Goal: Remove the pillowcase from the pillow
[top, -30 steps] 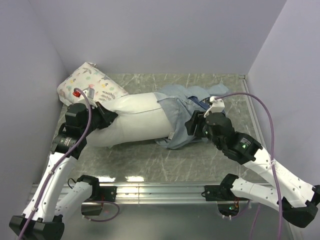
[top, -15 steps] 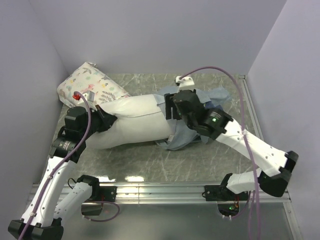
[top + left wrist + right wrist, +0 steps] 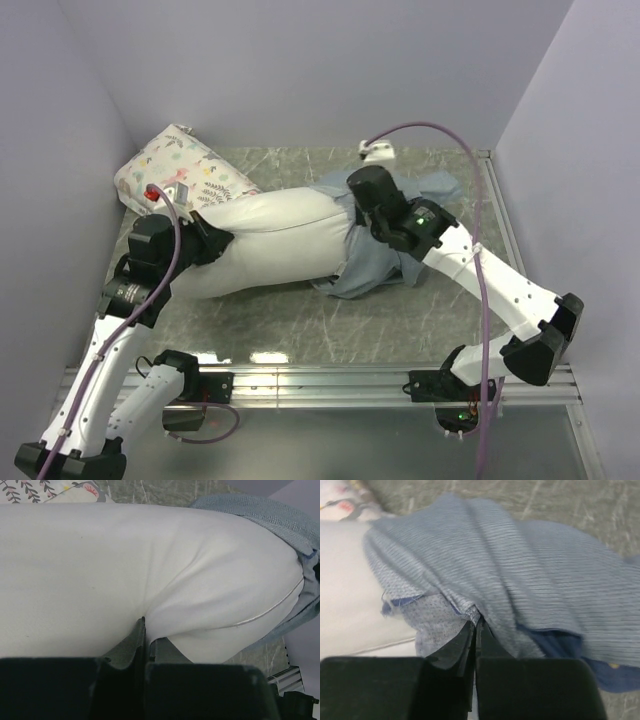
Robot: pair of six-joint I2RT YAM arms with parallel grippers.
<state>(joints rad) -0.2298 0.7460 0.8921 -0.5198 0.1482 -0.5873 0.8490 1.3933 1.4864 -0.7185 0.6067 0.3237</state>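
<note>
So the left arm [image 3: 130, 290] was reaching up from its base along the left side, elbow bent, wrist turned in toward the middle of the bench [image 3: 300, 320]. The left pincer [image 3: 145, 630] had its fingers pressed together on a pinch of the plain white pillow [image 3: 270, 245], right at that pillow's left end; you could see the fabric puckering around the tips in the wrist view. The right arm [image 3: 480, 280] was stretched way out, running diagonally from the near right corner up to the back middle, wrist angled down. The right pincer [image 3: 475, 622] was clamped tight on a fold of the pillowcase [image 3: 372, 272], close to where its open edge met the pillow. The pillowcase itself was bunched up over the pillow's right end with the paler blue-grey side showing, a bit of dark navy peeking out underneath in the right wrist view, and most of the pillow was bare. A smaller floral-print pillow [image 3: 180, 165] sat in the back left corner, touching the white one just behind the left wrist. A purple cable [image 3: 440, 135] looped over the right arm, and part of the pillowcase was hidden under that arm from above.
</note>
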